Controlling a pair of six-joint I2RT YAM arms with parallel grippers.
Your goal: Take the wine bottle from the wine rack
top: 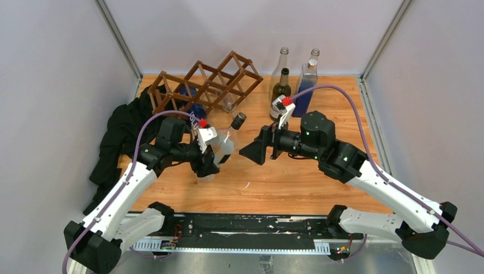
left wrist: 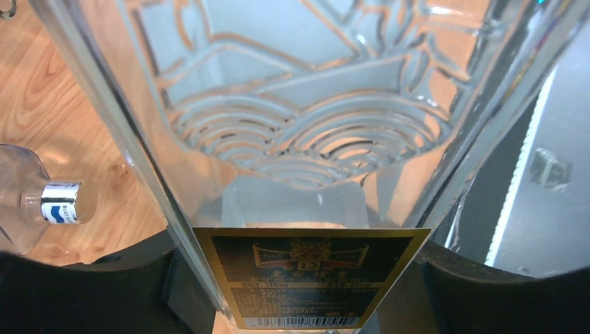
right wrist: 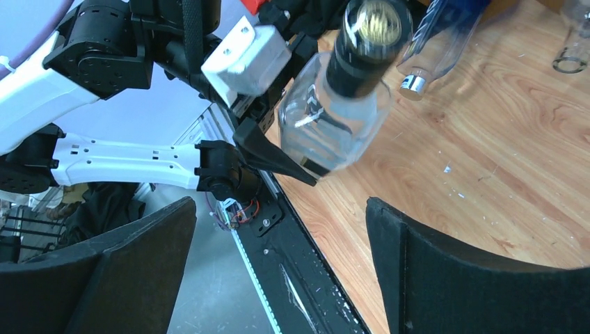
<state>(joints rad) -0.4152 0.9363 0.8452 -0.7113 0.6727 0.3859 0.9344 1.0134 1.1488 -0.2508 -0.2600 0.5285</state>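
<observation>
Pinching the wine bottle (top: pixel 224 146), left pincer (top: pixel 212 162); neck angled away and rightward; right pincer (top: pixel 255 152) spread.

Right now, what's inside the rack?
A blue bottle lies in a left cell of the rack, cap toward the arms. Something clear, likely another bottle, sits in a middle cell. The bars cover most of both. The left gripper holds a third bottle, outside it.
</observation>
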